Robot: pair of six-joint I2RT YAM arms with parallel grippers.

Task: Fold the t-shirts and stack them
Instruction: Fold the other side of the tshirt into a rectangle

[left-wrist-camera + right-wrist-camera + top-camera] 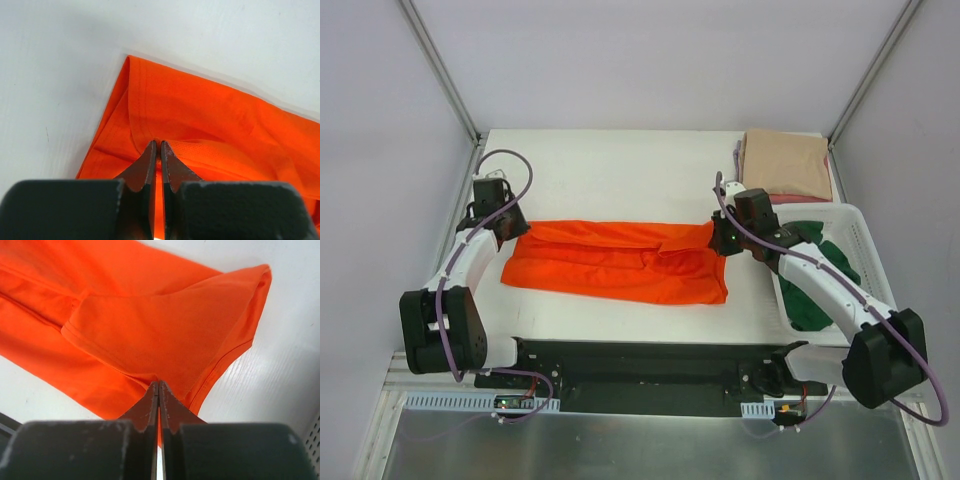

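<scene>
Here left gripper (156, 147) and right gripper (158, 386), pressed together, apparently pinch the orange t-shirt (620, 262) by its ends; basket (860, 225) stands right.

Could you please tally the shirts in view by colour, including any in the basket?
orange t-shirt, spread on the table: 1
beige folded shirt: 1
pink shirt, only an edge showing under the beige one: 1
dark green shirt, in the white basket: 1
Total: 4

White arm links (470, 262), black joints (757, 212) and bases (442, 328), purple cables (505, 152); black tapered jaws.
</scene>
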